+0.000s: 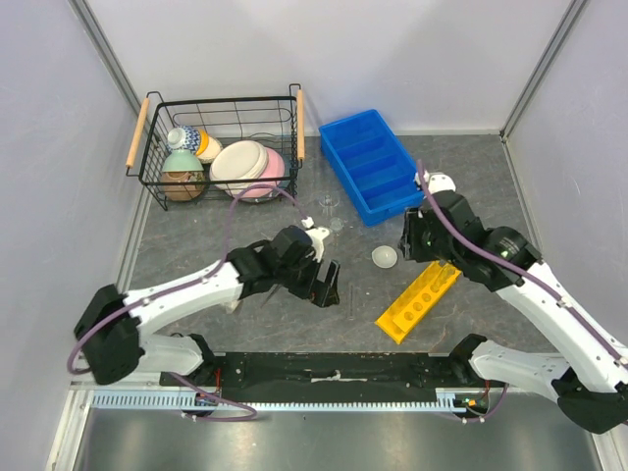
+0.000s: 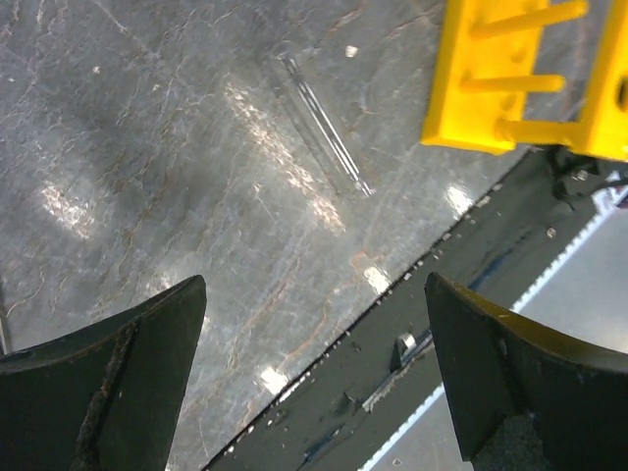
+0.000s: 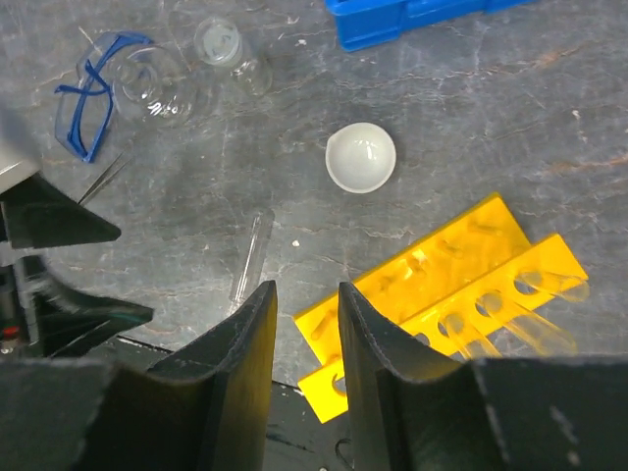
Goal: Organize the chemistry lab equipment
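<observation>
finding: the task is at an early stage. only some test tubes look sorted yet.

hands: your left gripper [image 1: 329, 282] is wide open and empty, low over the table [image 1: 196, 245]. the left wrist view shows only bare surface between its fingers. a clear test tube [image 2: 319, 123] lies flat just beyond them, touching neither finger. i judge this to be the approach to picking up that tube. your right gripper [image 1: 407, 240] hangs above the yellow rack [image 1: 420, 299] with its jaws narrow. there is a slim gap between them and nothing visible in it.

position of items:
- the yellow rack stands upright on the table toward the near edge, and some of its holes hold clear test tubes.
- the test tube lies loose between the left gripper and the rack.
- the white dish [image 1: 384, 257] sits by itself just beyond the rack.
- a small glass beaker [image 3: 231, 54] and a rounder glass vessel [image 3: 157, 83] rest on the table near the blue bin [image 1: 378, 165], outside it. they are beside what looks like blue-framed safety glasses [image 3: 93, 88].
- the bin's compartments look empty from above.
- the wire basket [image 1: 226, 101] of ceramic bowls at the back left is not your concern.

outstanding, in my judgement: seating the tube in the rack, and gathering the glassware and dish. all of it remains to be done.
</observation>
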You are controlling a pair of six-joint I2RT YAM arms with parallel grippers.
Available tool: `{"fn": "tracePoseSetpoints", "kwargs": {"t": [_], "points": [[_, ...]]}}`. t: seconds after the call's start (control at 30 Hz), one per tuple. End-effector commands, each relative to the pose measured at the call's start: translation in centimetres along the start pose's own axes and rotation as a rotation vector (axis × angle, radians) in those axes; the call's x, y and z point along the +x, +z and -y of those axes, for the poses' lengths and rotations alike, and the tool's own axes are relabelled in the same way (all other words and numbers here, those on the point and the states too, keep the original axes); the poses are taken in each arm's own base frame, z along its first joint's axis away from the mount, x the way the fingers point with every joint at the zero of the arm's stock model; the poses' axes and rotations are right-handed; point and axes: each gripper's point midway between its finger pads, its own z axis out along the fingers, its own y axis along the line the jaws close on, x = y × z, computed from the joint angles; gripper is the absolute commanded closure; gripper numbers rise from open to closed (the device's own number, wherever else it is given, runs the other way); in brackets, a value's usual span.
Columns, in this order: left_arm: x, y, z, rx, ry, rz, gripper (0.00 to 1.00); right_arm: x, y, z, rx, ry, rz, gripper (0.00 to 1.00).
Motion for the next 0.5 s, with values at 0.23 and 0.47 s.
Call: {"fn": "tracePoseSetpoints", "kwargs": {"t": [0.23,0.47], "points": [[-4.4,6.7,-0.5,-0.166,-0.138,-0.037,0.05,1.7,1.1,0.8,0.056,-0.049,0.049,0.6],[-3.6,8.8,-0.9,-0.317,-0.2,-0.1,0.09,2.2,0.6,1.8,0.072,-0.049,0.075,0.59]]}}
